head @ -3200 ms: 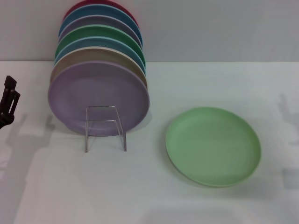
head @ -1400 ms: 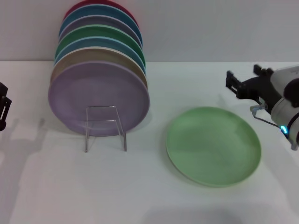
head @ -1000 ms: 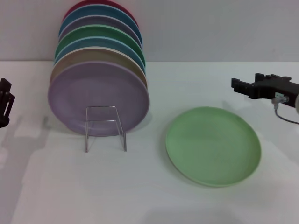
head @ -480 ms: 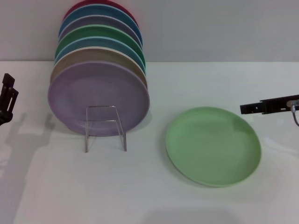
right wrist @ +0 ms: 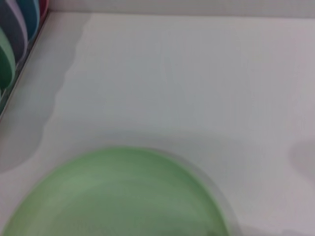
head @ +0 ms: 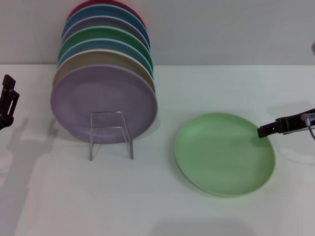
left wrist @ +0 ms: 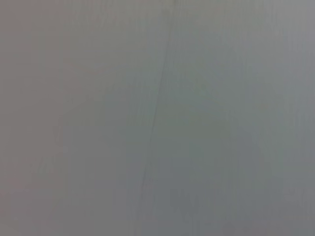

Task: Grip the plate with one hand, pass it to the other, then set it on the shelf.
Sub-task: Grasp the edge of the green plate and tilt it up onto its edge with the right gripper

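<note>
Bare worktop (head: 147, 196) lies open around the plate (head: 224, 153); the plate stack (head: 104, 93) and shelf (head: 111, 133) block the left rear.

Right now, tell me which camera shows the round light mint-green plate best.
The head view: the round light mint-green plate lies whole on the table, the right gripper at its rim. The right wrist view shows only part of it; the left wrist view shows none.

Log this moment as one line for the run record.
phase: reach | right gripper: at right rim of plate | plate: flat on table, not lifted | left gripper: idle, far left | shelf: awaiting plate
</note>
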Robot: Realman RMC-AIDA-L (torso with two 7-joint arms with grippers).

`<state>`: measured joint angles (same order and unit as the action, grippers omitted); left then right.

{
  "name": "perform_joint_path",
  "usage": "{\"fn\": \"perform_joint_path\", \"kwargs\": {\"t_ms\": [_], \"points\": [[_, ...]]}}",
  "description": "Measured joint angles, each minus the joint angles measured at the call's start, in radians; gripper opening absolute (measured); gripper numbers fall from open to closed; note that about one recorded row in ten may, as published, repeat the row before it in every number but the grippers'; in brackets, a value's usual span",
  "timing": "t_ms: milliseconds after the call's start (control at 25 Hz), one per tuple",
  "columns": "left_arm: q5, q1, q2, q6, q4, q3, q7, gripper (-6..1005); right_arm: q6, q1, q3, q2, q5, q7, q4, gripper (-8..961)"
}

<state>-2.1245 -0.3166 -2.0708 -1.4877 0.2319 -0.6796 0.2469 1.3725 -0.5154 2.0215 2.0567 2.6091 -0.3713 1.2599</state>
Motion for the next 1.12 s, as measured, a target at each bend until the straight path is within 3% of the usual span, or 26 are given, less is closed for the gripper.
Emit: {"fn": "perform_joint_path", "kwargs": {"t_ms": [1120], "points": [[-0.001,0.007,-0.003,-0.003,0.001,0.002,0.011,712,-0.062,-0.053,-0.007,-0.004,0.022,-0.022,-0.174,593]]}}
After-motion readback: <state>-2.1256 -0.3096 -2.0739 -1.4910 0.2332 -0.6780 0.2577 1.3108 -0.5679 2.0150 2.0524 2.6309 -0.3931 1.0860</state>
